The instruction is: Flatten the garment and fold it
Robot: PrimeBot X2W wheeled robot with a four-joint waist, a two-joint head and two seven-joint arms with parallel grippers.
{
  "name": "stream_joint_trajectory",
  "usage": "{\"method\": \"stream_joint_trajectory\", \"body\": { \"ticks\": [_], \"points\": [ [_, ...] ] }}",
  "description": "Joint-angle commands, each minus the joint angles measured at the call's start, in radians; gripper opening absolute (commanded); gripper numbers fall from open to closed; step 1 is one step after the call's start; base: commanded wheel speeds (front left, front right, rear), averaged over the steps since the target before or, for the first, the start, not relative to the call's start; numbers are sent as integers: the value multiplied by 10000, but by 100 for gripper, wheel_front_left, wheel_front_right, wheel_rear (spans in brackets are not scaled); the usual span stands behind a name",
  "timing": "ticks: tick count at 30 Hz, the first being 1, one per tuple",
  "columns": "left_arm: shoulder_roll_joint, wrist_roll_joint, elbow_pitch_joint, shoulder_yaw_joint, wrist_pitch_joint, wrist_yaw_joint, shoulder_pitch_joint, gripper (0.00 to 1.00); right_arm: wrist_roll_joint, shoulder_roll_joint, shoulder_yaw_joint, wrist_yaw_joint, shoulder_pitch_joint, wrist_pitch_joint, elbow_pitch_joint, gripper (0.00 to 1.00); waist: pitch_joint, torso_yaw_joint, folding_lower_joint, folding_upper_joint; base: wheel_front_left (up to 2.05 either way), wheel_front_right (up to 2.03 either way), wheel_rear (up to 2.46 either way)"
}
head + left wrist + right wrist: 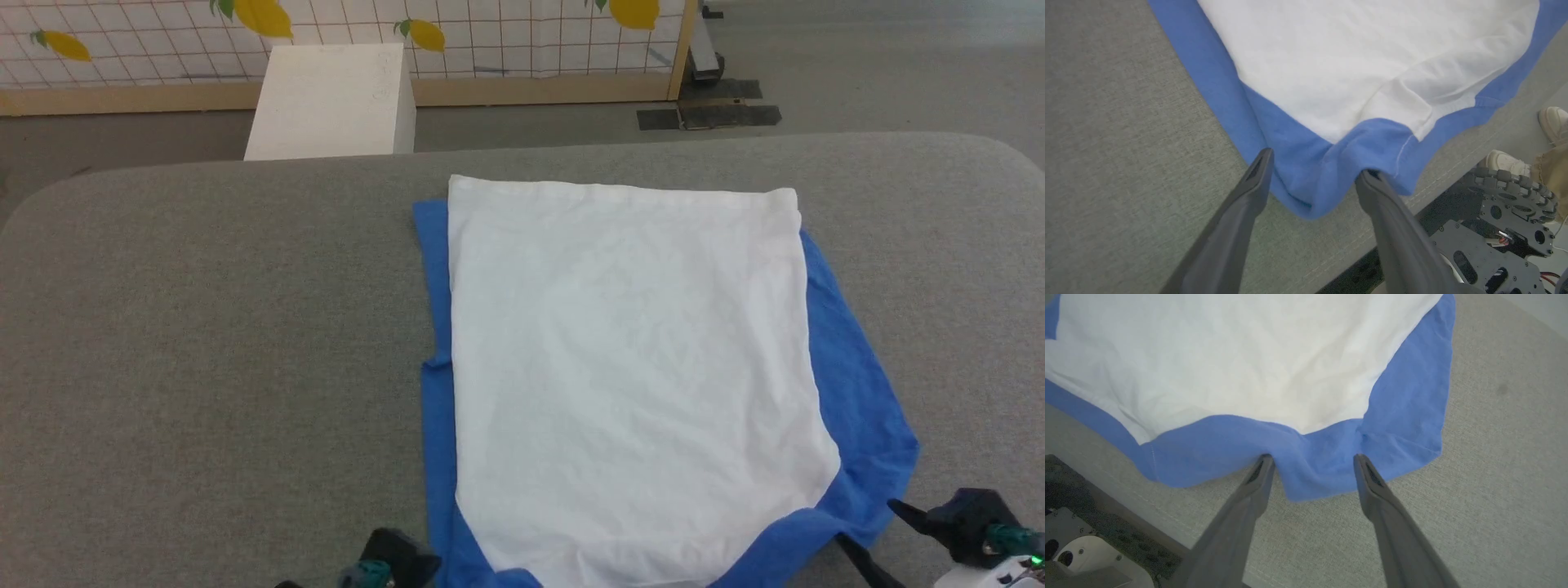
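The garment lies spread on the grey padded table, white panel up, with blue showing along both sides and the near edge. In the head view my left gripper sits at the garment's near left corner and my right gripper at its near right corner. Through the left wrist camera, my left gripper is open, with a bunched blue corner lying between its fingers. The right wrist camera has my right gripper open too, straddling the blue hem where the garment ends.
Beyond the table's far edge stands a white box against a gridded wall panel with lemon prints. A person's shoes and my own base lie below the table's near edge. Bare grey table stretches left of the garment.
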Motion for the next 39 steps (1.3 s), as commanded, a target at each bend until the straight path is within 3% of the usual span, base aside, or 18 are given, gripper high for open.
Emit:
{"method": "stream_joint_trajectory", "body": {
  "ticks": [1,5,8,10,11,15,18,21,24,29,36,39],
  "points": [
    [242,-134,-327,192,-88,196,303,100,241,-75,-279,-21,237,154,-287,100,-64,-38,1,0,0,0,0],
    [701,-641,-1890,1175,-493,946,779,100,852,62,-1642,-21,726,595,-1356,100,-75,-23,1,0,0,0,0],
    [752,-673,-2848,2263,-1383,1759,878,100,656,622,-3035,-21,757,553,-2164,100,6,-5,1,0,0,0,0],
    [473,-524,-3106,3021,-2349,2284,816,100,254,1345,-3833,-21,568,280,-2595,100,93,16,1,0,0,0,0],
    [220,-121,-3079,3457,-3199,2782,786,100,-160,2109,-4236,-21,343,-24,-2954,100,211,-2,1,0,0,0,0],
    [-681,398,-2877,4229,-4434,3624,668,100,-905,3222,-4242,-21,-16,-548,-3261,100,475,-102,1,0,0,0,0],
    [-1251,783,-2743,4546,-4646,3749,425,100,-1322,3685,-4181,-21,-139,-852,-3331,100,721,-89,1,0,0,0,0],
    [-1285,1032,-2399,4689,-4680,3386,-286,100,-1576,3967,-4120,-21,-263,-1084,-3371,100,1050,-145,1,0,0,0,0],
    [-686,1306,-1968,4649,-4168,2845,-1473,100,-1708,4127,-4091,-21,-419,-1268,-3347,100,1371,-197,1,0,0,0,0],
    [353,1423,-1006,4350,-2148,1539,-4133,100,-1671,4227,-3854,-21,-795,-1489,-3239,100,2220,-397,1,0,0,0,0],
    [841,1115,771,3469,702,-499,-7183,100,-1492,4128,-3550,-21,-1500,-1841,-2919,100,3625,-804,1,0,0,0,0],
    [864,1024,1394,3172,1604,-1022,-7944,100,-1430,4043,-3390,-21,-1778,-1991,-2721,100,4079,-969,1,0,0,0,0]
  ]
}}
